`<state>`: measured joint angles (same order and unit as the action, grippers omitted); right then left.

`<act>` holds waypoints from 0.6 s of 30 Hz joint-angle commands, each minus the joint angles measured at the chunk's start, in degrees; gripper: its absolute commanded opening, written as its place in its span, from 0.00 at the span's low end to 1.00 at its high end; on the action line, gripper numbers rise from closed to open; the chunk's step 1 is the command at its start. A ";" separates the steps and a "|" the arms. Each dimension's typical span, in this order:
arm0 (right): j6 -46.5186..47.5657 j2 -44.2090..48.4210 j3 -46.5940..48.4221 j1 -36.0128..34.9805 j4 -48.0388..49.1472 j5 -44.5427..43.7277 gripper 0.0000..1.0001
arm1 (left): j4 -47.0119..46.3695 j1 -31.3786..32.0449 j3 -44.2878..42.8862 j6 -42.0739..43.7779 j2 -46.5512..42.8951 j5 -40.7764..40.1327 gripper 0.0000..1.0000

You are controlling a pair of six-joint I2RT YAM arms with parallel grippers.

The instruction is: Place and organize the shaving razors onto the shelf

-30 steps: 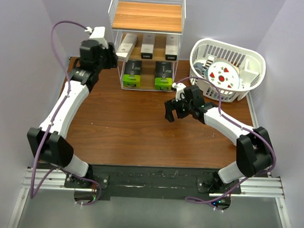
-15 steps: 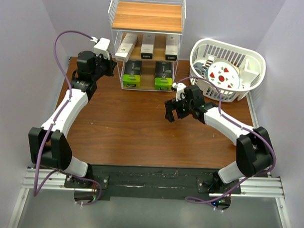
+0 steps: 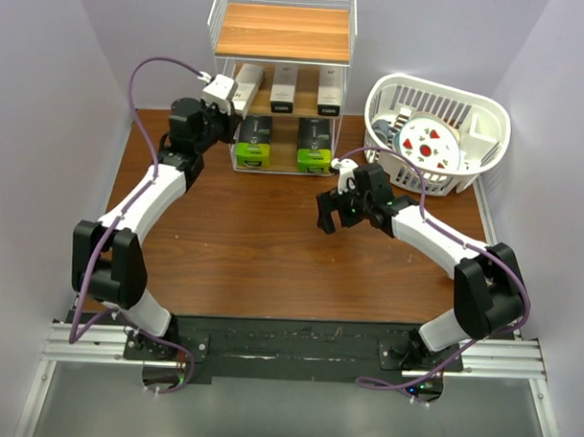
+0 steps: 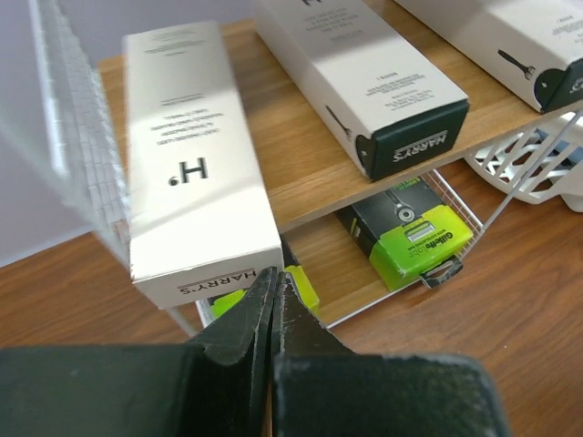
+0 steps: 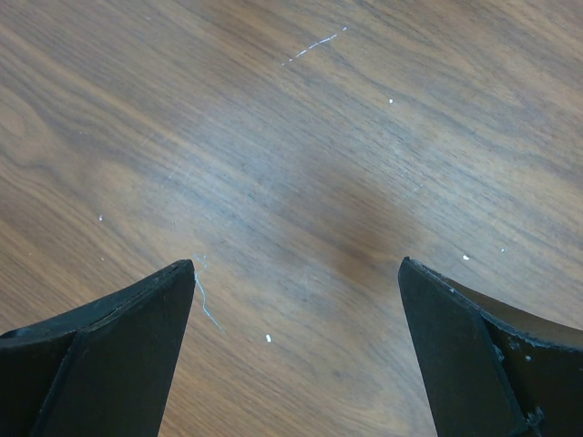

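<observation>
The dark wooden tabletop ran from the arm bases to the back wall. The right pincer hung low over it, right of centre. Its jaws were spread wide and gripped nothing. Its own camera showed only wood grain between the two dark fingers.

Farther back on the left, the left pincer reached toward the front left corner of the shelf. Its jaws were pressed fully together with nothing between them. In the wrist view the closed tips lay just under the near end of the left carton. Whether they touched it could not be told.

The shelf stood at the far middle of the tabletop and held all the razors in view. On its lowest tier two black packs lay side by side with their lime-green ends facing front, the left pack and the right pack. The middle tier carried three white cartons lying front to back. The left carton was skewed and its near end jutted past the tier's front edge. The middle carton and the right carton lay straight.

Right of the shelf stood a white slatted basket. It held a round white disc with red marks, leaning among other pale items too jumbled to identify.
</observation>
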<state>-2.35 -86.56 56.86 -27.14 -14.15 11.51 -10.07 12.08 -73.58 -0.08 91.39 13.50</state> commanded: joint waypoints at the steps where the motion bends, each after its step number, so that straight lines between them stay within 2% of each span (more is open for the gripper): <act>1: 0.33 0.96 0.18 0.85 1.50 -0.43 0.99 | -4.52 1.37 -4.02 2.36 1.68 -1.28 0.00; 11: 0.06 0.87 -0.61 1.91 1.94 -0.17 0.99 | -6.02 3.04 -5.70 2.80 4.32 -4.62 0.00; 18: -0.11 -0.09 -0.08 2.26 2.20 0.18 0.99 | -5.84 3.13 -4.82 3.77 2.91 -5.41 0.00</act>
<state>-2.39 -86.61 56.60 -25.30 -14.11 11.53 -12.64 14.98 -76.73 1.67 95.59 9.32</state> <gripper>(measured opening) 0.986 0.013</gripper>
